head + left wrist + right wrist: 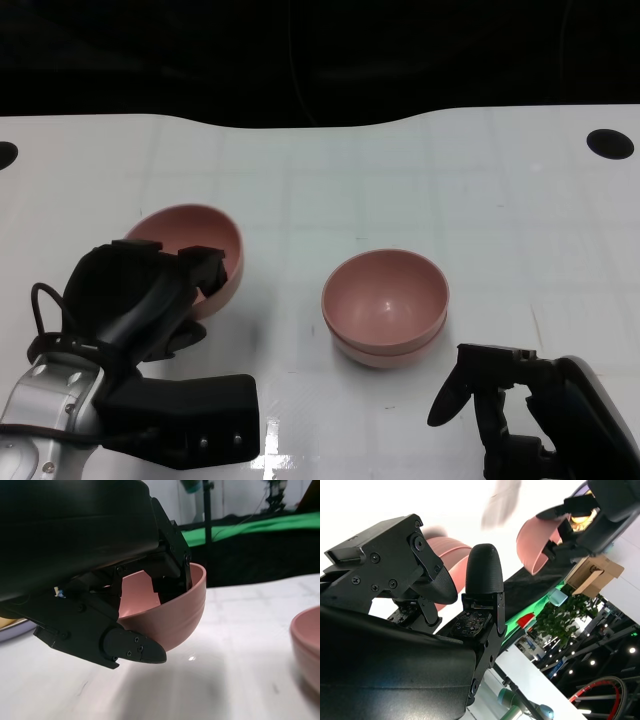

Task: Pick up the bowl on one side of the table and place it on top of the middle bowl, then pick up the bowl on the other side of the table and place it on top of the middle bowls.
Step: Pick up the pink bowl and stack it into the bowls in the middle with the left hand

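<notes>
A pink bowl [190, 235] hangs tilted at the left of the white table, gripped by my left hand [140, 300]. In the left wrist view my left hand [100, 605] has fingers inside the bowl [180, 610] and one under its wall. The bowl is clear of the table, with its shadow beneath. In the middle stands a stack of two pink bowls [385, 300], also at the picture's edge in the left wrist view as the stack [307, 645]. My right hand [500, 400] stays near the front edge, right of the stack, fingers apart and empty. In its own view, past the right hand [455, 595], the stack [447, 547] shows.
The white table [400, 180] has a black round hole [610, 143] at the far right and another hole [5, 155] at the far left. Its back edge meets a dark background. A cardboard box [597, 575] lies beyond the table.
</notes>
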Controlling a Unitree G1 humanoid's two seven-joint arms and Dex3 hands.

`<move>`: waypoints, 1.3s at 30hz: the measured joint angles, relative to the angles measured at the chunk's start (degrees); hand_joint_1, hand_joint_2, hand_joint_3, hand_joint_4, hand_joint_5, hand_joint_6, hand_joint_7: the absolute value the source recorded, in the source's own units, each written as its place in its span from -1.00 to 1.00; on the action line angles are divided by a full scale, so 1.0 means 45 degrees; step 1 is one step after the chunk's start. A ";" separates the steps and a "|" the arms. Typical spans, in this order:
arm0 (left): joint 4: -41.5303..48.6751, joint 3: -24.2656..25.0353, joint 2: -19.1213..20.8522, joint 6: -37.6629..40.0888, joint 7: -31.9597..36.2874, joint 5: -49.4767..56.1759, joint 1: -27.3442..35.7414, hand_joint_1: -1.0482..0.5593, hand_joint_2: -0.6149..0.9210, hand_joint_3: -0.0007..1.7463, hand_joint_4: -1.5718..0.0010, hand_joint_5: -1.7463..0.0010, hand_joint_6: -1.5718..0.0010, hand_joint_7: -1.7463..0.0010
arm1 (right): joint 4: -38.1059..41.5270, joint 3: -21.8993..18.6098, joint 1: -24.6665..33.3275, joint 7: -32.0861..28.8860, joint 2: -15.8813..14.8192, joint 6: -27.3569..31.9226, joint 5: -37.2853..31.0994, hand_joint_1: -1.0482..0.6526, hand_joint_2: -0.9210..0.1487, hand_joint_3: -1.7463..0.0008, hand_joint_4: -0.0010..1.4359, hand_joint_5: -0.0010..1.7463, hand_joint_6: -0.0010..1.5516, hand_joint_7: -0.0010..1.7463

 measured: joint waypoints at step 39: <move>0.1991 -0.1156 -0.2010 -0.3856 -0.0112 -0.1777 -0.2837 -0.03 0.65 -0.07 -0.01 -0.86 -0.05 -0.37 | 0.0127 0.0281 0.0024 -0.0107 0.0092 0.0013 -0.0494 0.18 0.51 -0.85 0.26 1.00 0.12 0.51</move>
